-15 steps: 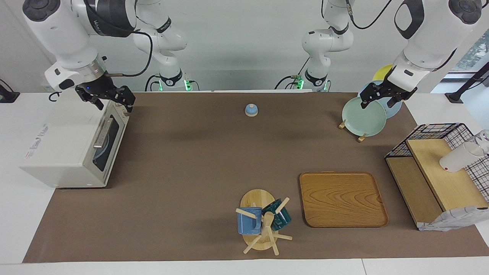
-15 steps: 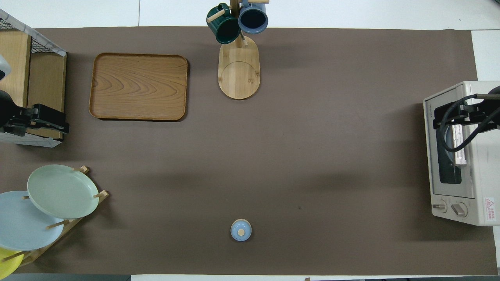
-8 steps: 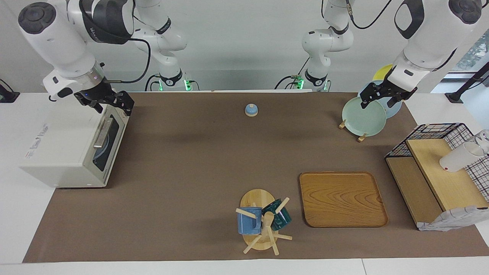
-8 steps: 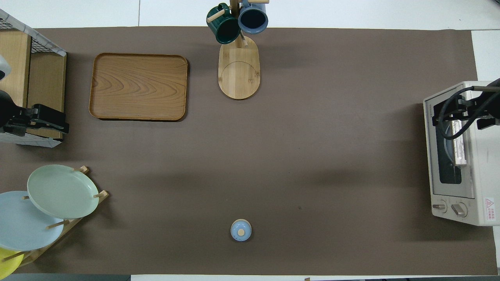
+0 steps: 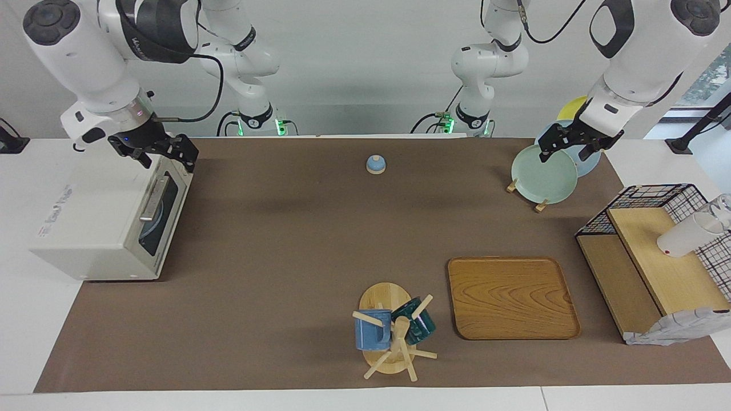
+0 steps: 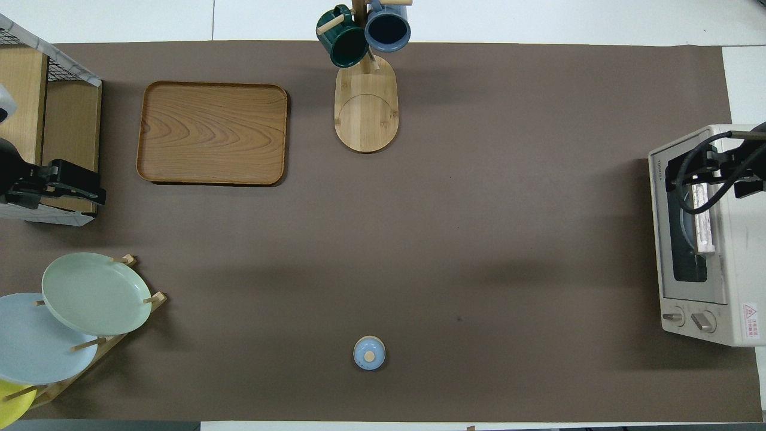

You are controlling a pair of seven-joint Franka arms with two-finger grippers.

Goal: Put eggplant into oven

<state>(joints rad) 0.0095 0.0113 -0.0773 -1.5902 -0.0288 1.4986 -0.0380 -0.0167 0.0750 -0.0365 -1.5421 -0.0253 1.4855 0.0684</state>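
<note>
eggplant is nowhere we can see, perhaps inside the oven [image 5: 103, 220], whose door looks shut. right claw [image 5: 163, 154], fingers apart, hangs over its top corner; we should lift clear without snagging the handle [image 5: 153, 198]. left claw [image 5: 573, 145], open, waits by the wooden shelf.

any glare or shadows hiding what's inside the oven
Facing view: the oven door window is dark with a bluish reflection, so the inside cannot be read. Overhead view: the right tool and its cable cover part of the window; soft arm shadows fall on the brown mat.
</note>
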